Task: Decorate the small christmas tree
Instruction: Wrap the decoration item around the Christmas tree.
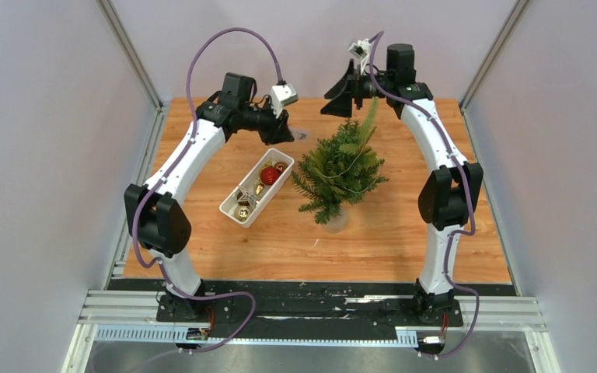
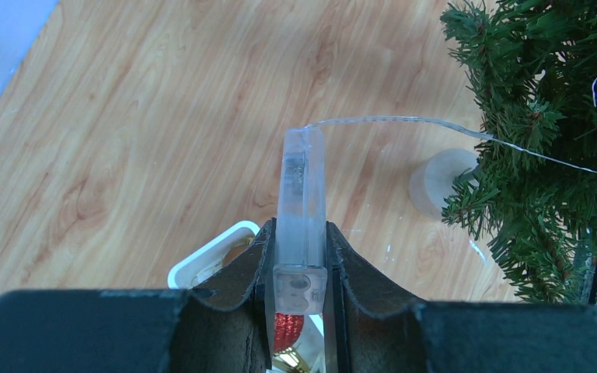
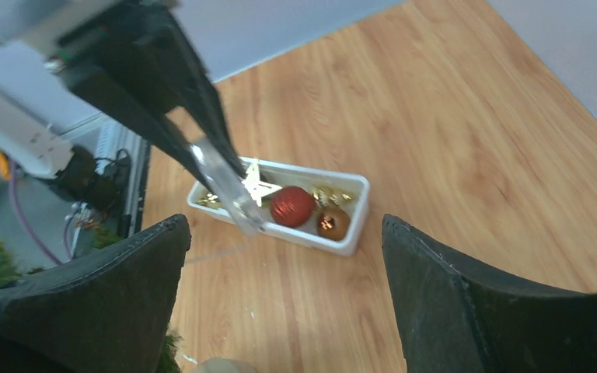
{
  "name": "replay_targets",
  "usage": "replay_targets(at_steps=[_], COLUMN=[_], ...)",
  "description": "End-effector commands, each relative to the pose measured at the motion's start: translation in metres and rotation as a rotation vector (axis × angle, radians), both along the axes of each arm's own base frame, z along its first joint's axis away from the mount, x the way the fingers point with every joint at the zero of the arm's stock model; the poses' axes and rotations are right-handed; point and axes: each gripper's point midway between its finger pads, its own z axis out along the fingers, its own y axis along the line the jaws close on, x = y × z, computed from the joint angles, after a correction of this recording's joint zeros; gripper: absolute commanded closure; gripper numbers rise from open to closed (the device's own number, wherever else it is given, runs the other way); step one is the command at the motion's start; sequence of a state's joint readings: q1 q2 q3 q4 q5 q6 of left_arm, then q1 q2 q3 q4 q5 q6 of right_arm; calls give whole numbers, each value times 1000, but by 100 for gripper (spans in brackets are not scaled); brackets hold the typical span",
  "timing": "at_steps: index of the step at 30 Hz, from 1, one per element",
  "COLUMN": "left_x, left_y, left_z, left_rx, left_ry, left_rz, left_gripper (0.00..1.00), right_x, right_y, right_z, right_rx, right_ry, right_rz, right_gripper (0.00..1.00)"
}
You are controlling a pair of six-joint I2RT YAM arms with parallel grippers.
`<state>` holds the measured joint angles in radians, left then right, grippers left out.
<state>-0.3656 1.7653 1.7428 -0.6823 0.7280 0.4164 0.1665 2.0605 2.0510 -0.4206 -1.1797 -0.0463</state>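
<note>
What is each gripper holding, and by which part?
The left gripper clamps the clear plastic box by its sides, at the end away from the wire. The right gripper holds nothing.

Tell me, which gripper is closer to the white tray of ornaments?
Left. The left gripper, holding a clear box, hangs over the white tray's far end; the right gripper is open beyond the small christmas tree.

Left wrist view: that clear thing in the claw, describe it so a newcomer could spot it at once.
Find the small christmas tree mid-table, then the left claw just left of it, by the far end of the white tray. Pinched between its fingers is a clear plastic box. Unlike the tray's ornaments it is see-through and trails a thin wire into the branches.
</note>
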Motion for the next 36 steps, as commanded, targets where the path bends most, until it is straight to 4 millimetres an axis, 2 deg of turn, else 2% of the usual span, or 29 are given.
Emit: replay_targets(at_steps=[1,7,12,17,20,24,27,31,34,36], left_x=[3,-1,-3,-3,-5,-4,-4,-5,-3,-3], left_y=[-7,-9,-11,-13,-13,-14,-14,-14,-14,-14], left_z=[22,24,27,30,30,29,30,31,33,32], left_rx=[-22,-31,-37,-41,-34,-26,-27,-27,-27,-22], left_ry=[-71,-63,-66,-66,-70,-76,-73,-79,-82,-82], left_rz=[-45,-63,-73,-74,-74,-74,-71,-74,-70,-71], left_gripper=[100,100,100,100,100,100,100,100,100,100], right_x=[-29,-42,-48,-59,-61,-66,-69,-70,-73,-75], right_y=[25,50,66,79,81,99,99,94,93,89], right_z=[24,8,4,-9,-16,-27,-34,-41,-42,-38], right_rx=[79,72,81,82,66,20,-11,-46,-48,-43], right_ry=[-159,-184,-178,-144,-144,-153,-155,-153,-152,-164], right_rz=[253,311,358,400,384,383,389,372,380,384], right_gripper=[9,11,18,27,26,30,35,46,53,54])
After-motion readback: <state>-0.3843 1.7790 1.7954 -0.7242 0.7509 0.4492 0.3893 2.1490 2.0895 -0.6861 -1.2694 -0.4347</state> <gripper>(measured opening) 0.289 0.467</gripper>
